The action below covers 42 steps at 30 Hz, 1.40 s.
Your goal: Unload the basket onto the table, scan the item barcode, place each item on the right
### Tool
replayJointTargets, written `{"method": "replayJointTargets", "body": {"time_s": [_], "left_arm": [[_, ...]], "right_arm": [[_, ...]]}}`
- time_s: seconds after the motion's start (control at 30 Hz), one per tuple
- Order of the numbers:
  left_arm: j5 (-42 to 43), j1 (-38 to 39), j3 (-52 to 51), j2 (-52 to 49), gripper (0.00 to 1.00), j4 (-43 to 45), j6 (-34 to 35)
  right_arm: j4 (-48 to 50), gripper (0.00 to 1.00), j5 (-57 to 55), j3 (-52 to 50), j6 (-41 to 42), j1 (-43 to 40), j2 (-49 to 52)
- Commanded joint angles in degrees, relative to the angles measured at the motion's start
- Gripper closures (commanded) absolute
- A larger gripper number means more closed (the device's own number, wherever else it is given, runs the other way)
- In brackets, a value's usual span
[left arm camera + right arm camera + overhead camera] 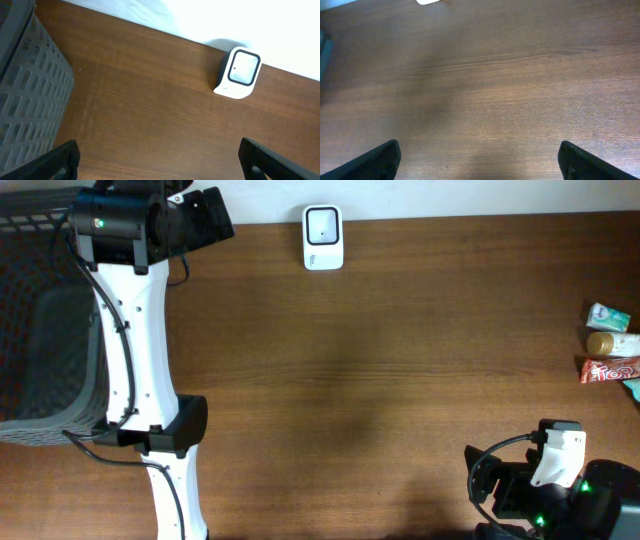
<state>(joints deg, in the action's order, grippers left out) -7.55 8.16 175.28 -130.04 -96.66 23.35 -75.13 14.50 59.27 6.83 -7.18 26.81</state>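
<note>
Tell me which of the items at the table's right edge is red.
The bar with white lettering; the bottle beside it is tan-capped, the pack green and white.

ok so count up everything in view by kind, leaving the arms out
scanner: 1
basket: 1
packaged items at the right edge: 3 (tube, bottle, red bar)
total: 5, not counting a teal item cut off by the frame
</note>
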Motion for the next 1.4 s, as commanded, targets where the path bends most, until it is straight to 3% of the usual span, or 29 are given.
{"method": "replayJointTargets", "body": {"time_s": [0.0,0.5,0.67,0.77,0.83,0.97,1.13,1.37], "left_arm": [[-0.4,-0.1,0.1,-0.2,0.01,0.0,-0.7],[-0.4,-0.1,0.1,-0.2,0.01,0.0,-0.7],[-0.4,-0.1,0.1,-0.2,0.01,0.0,-0.7],[-0.4,-0.1,0.1,-0.2,0.01,0.0,-0.7],[-0.4,-0.1,0.1,-0.2,0.01,0.0,-0.7],[-0.4,-0.1,0.1,-0.2,0.01,0.0,-0.7],[-0.4,-0.1,0.1,-0.2,0.01,0.0,-0.7],[-0.4,-0.1,0.1,-0.2,0.01,0.0,-0.7]], "right_arm": [[0.2,0.01,0.3,-0.3,-0.7,0.5,-0.4],[2.8,0.01,1.0,-0.9,-1.7,0.5,-0.8],[17.1,0.01,0.4,-9.2,-2.1,2.6,-8.7],[30.3,0.01,0.3,-21.1,-2.1,4.2,-16.7],[35.6,0.01,0.4,-28.8,-1.4,4.7,-21.0],[42.8,0.01,0.2,-35.0,1.1,4.7,-25.9],[48.9,0.01,-0.3,-38.6,-2.2,4.7,-26.6],[68.8,0.01,-0.3,-51.1,-2.2,4.9,-26.6]]}}
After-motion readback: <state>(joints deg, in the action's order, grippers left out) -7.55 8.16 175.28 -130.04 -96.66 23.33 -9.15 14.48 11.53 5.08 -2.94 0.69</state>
